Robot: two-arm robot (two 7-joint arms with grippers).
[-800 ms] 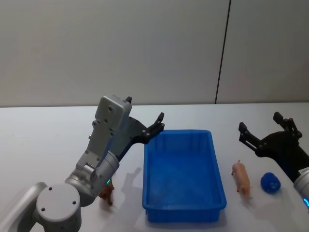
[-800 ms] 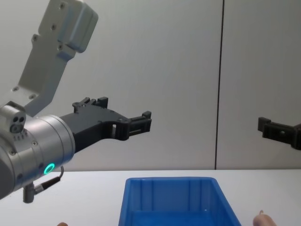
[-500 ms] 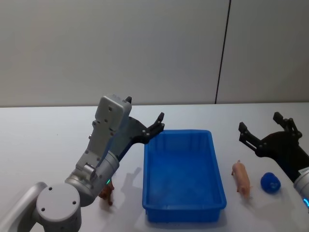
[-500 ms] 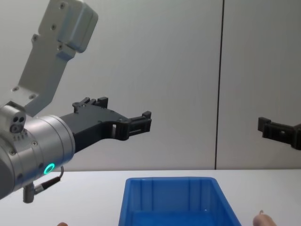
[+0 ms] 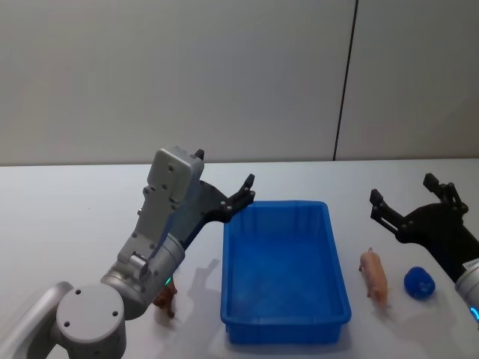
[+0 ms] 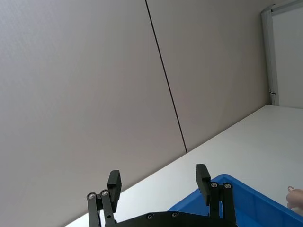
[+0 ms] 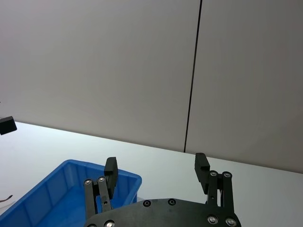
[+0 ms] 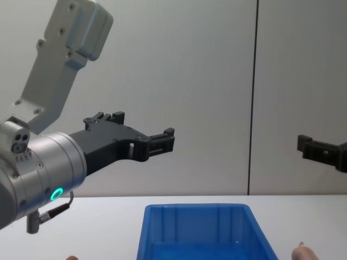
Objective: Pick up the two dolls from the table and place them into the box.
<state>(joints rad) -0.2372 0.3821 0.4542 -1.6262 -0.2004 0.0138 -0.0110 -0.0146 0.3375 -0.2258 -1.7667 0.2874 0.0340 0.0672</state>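
Both arms hold still above the desk, and neither doll has been picked yet.

Nothing has shifted over the last moment, so we judge the task is not yet under way. Our left gripper (image 6: pixel 158 177) hangs spread wide and empty above the far-left corner of the blue box (image 5: pixel 275 203). Our right gripper (image 7: pixel 156 164) is just as wide and empty, raised to the right of the box. The box has nothing in it. The brown doll (image 5: pixel 166 299) stands on the desk (image 5: pixel 75 209) left of the box, partly hidden by our left arm. The pink doll (image 5: pixel 374 275) lies just right of the box, near a small blue object (image 5: pixel 420 283).
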